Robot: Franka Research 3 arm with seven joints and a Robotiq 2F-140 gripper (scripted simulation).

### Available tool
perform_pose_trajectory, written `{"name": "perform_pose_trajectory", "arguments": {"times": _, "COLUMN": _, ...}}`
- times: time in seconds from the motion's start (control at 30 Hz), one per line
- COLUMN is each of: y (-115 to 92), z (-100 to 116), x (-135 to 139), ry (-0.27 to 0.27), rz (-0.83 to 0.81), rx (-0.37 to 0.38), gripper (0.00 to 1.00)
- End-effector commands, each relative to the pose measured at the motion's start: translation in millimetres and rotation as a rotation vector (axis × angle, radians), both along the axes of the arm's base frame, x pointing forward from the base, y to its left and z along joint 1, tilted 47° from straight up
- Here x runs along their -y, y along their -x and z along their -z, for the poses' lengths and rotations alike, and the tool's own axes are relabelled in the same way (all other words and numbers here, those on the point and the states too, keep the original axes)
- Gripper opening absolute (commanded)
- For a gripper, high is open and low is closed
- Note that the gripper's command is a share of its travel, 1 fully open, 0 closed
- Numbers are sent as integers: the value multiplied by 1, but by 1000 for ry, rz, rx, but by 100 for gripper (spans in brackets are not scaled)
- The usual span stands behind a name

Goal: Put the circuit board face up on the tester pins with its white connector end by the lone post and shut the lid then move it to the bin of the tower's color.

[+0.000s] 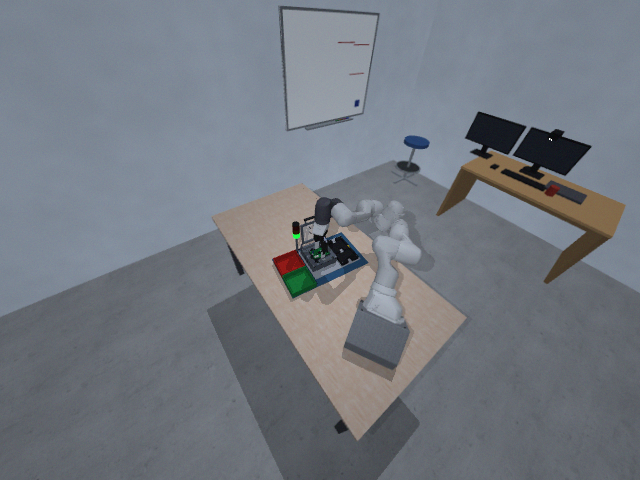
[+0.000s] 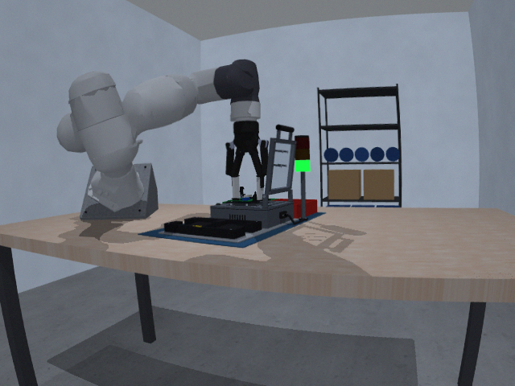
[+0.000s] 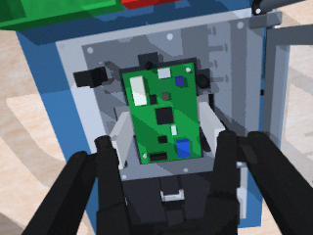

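Observation:
The green circuit board (image 3: 163,115) lies face up on the plate of the tester (image 2: 249,214), its white connector end toward the lone black post (image 3: 148,61) and the latch hook (image 3: 89,77). My gripper (image 3: 164,118) is straight above it, half open, with one white finger pad beside each long edge of the board; I cannot see the pads pressing on it. In the exterior view the gripper (image 2: 248,191) reaches down to plate level. The lid (image 2: 279,166) stands open and upright. The signal tower (image 2: 302,165) shows green.
The green bin (image 1: 298,283) and the red bin (image 1: 288,262) stand side by side next to the tester on the blue mat. The black tray (image 2: 208,227) lies on the tester's other side. The open lid and the tower stand close to my fingers.

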State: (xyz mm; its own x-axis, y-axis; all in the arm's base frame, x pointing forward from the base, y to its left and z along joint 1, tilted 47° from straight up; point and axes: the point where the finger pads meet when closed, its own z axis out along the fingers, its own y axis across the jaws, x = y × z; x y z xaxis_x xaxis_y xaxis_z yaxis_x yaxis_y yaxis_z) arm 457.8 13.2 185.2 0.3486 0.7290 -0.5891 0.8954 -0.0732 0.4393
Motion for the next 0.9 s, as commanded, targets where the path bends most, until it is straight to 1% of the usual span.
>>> {"name": "perform_pose_trajectory", "arguments": {"times": 0.0, "y": 1, "z": 0, "x": 0, "ry": 3, "rz": -2, "rx": -4, "gripper": 51}}
{"name": "perform_pose_trajectory", "arguments": {"times": 0.33, "y": 1, "z": 0, "x": 0, "ry": 3, "rz": -2, "rx": -4, "gripper": 51}}
{"name": "perform_pose_trajectory", "arguments": {"times": 0.37, "y": 1, "z": 0, "x": 0, "ry": 3, "rz": -2, "rx": -4, "gripper": 49}}
{"name": "perform_pose_trajectory", "arguments": {"times": 0.73, "y": 1, "z": 0, "x": 0, "ry": 3, "rz": -2, "rx": -4, "gripper": 49}}
{"name": "perform_pose_trajectory", "arguments": {"times": 0.77, "y": 1, "z": 0, "x": 0, "ry": 3, "rz": -2, "rx": -4, "gripper": 47}}
{"name": "perform_pose_trajectory", "arguments": {"times": 0.87, "y": 1, "z": 0, "x": 0, "ry": 3, "rz": -2, "rx": -4, "gripper": 47}}
